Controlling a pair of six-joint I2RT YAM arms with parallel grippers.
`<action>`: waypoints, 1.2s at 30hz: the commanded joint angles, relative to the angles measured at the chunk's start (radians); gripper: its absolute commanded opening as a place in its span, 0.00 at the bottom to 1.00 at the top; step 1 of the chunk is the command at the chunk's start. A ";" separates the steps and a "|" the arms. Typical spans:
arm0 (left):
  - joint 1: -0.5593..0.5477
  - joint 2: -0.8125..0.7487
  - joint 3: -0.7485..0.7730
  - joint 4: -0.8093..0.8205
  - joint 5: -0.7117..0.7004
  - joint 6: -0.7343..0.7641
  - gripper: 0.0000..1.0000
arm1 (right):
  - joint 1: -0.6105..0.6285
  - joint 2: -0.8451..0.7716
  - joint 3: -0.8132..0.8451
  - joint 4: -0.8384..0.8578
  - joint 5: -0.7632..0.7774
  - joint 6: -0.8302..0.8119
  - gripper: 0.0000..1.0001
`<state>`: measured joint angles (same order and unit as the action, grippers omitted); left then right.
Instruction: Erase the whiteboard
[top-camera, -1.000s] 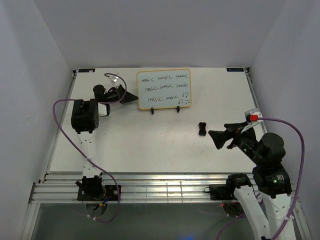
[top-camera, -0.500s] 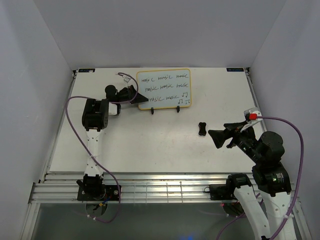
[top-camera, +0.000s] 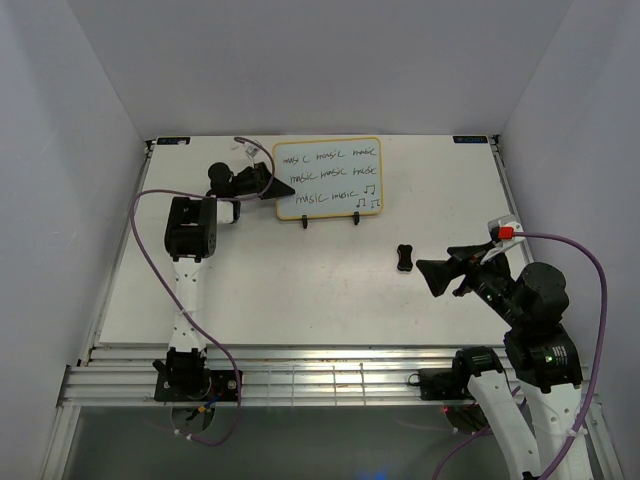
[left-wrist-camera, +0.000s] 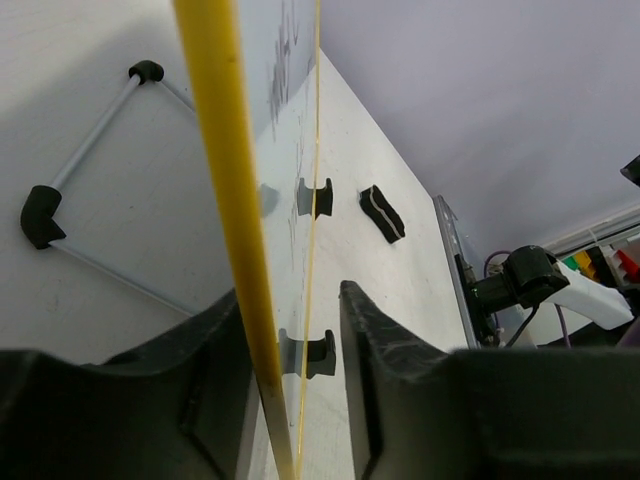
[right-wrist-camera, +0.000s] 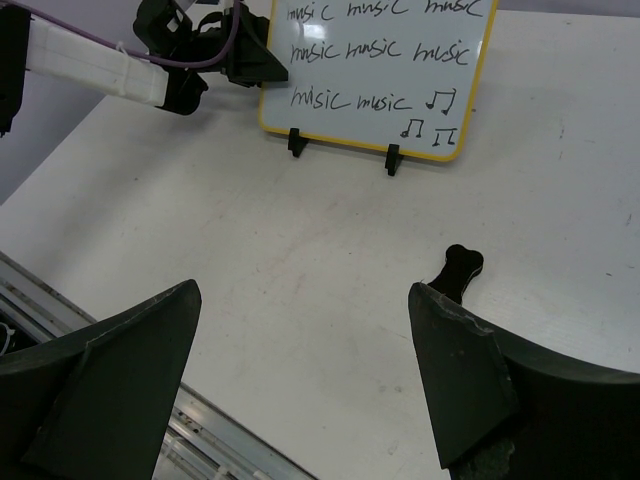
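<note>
Top external view first: the whiteboard (top-camera: 328, 178) is standing at the far middle of the table (top-camera: 300, 300), propped up on its little wire stand (left-wrist-camera: 95, 135), and it's covered in black "music" scribbles plus a few notes in the lower right corner. Nothing wiped yet.

My left gripper (top-camera: 272, 187) is right at the board's left edge. On the left wrist cam the yellow frame runs straight up between the two fingers (left-wrist-camera: 400, 380). One finger looks like it's up against the frame, but there's a clear gap between the other finger and the board face. So I'd call it straddling the edge with the jaws partly apart, not clamped on anything.

The right gripper (top-camera: 430, 278) is hanging over the right side of the table, jaws spread wide and empty. The little bone-shaped eraser (top-camera: 405, 257) is lying flat on the table just beyond its fingertips, well apart from the board. On the right wrist cam it sits close to the right-hand finger, not touching.
</note>
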<state>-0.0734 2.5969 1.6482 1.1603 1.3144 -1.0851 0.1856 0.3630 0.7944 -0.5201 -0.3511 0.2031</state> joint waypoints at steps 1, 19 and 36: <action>0.003 0.005 0.019 0.001 0.025 0.001 0.46 | 0.005 0.011 -0.001 0.052 -0.015 0.012 0.90; 0.018 0.038 0.053 0.139 0.062 -0.131 0.29 | 0.005 0.010 -0.009 0.057 -0.026 0.018 0.90; 0.017 0.052 0.085 0.159 0.068 -0.176 0.34 | 0.005 0.008 -0.026 0.057 -0.035 0.028 0.90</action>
<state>-0.0601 2.6457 1.7031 1.2877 1.3739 -1.2579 0.1856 0.3683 0.7700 -0.5041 -0.3733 0.2283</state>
